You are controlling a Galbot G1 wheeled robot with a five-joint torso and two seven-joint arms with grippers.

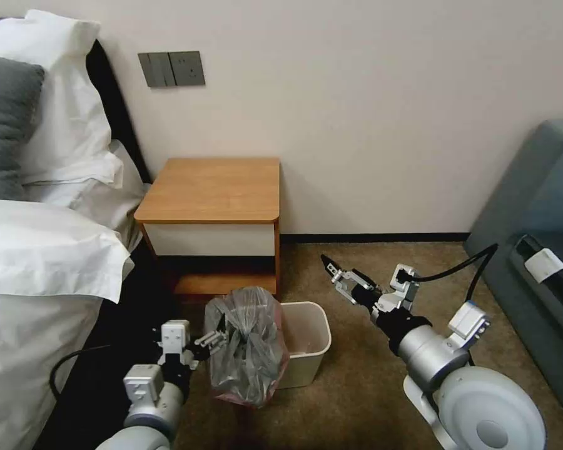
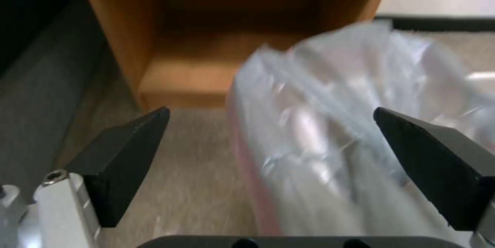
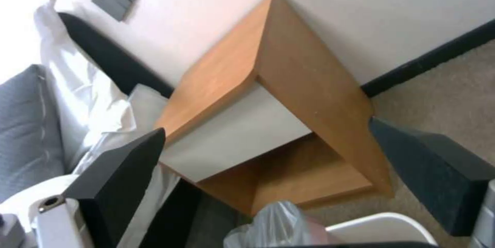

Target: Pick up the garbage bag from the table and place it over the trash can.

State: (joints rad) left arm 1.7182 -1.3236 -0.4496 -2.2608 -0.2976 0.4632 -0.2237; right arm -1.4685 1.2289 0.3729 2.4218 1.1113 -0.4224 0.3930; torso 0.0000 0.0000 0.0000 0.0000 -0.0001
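the garbage bag (image 1: 247, 344) is beside the trash can (image 1: 306, 350) just ahead of the left gripper (image 1: 207, 340), fingers spread; the right gripper (image 1: 330, 270), also spread, is held clear above.

You can't see the near-left part of the trash can (image 1: 306, 344): the garbage bag (image 1: 247, 344) stands in front of it. In your left wrist view the garbage bag (image 2: 355, 132) is smeared by blur and runs off the frame edge, so you can't tell its folds or its contact with the left end effector (image 2: 273, 163). The bench (image 2: 232, 47) is cropped there, top unseen
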